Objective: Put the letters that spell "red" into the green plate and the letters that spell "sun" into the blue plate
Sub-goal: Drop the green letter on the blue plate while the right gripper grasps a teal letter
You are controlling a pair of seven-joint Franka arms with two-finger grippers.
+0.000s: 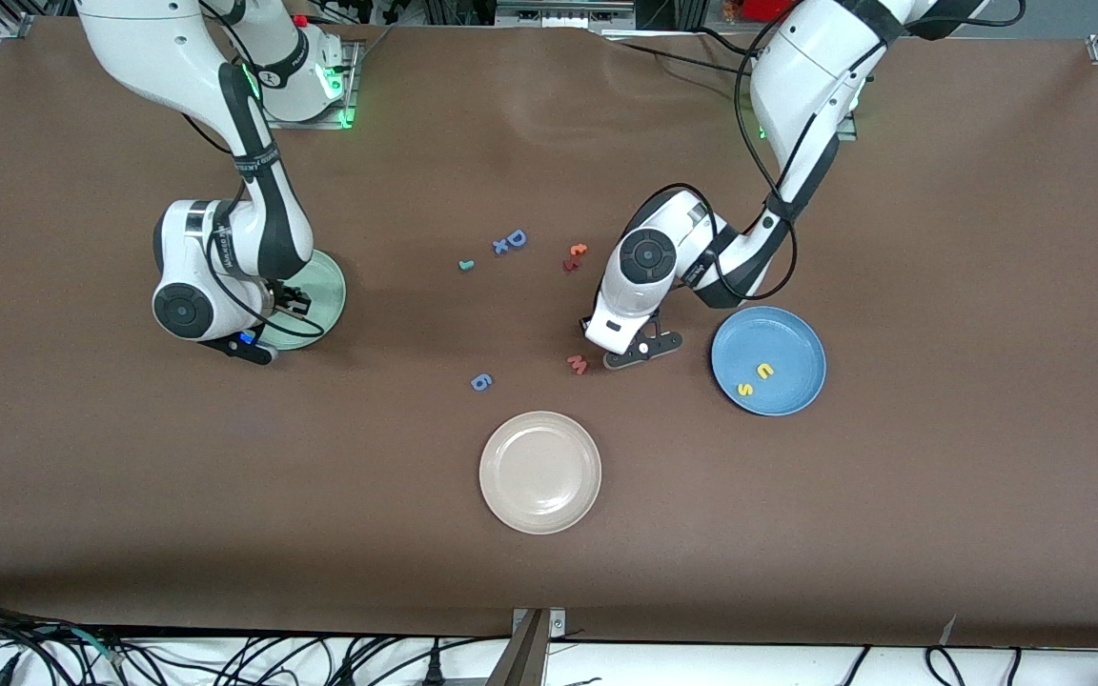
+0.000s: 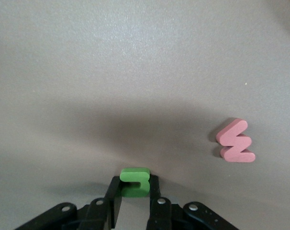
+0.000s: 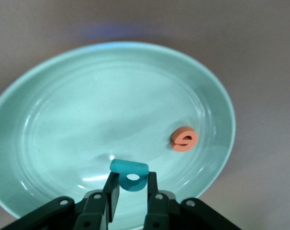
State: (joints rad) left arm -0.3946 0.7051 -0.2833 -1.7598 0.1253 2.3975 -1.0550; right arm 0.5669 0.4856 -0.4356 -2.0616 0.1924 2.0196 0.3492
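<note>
Left hand [image 2: 134,199] is clamped on the green letter [image 2: 134,181]; right hand [image 3: 132,194] on the teal letter [image 3: 130,175]. Light, squashy foam, best pinched across flat faces.

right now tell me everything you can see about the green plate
The green plate is round, pale mint, shallow, with a raised rim and a glossy, glazed-looking surface. It sits flat on the brown table toward the right arm's end, partly hidden by that arm in the front view. An orange letter e lies inside near the rim. The right gripper is above the dish, shut on a teal letter.
</note>
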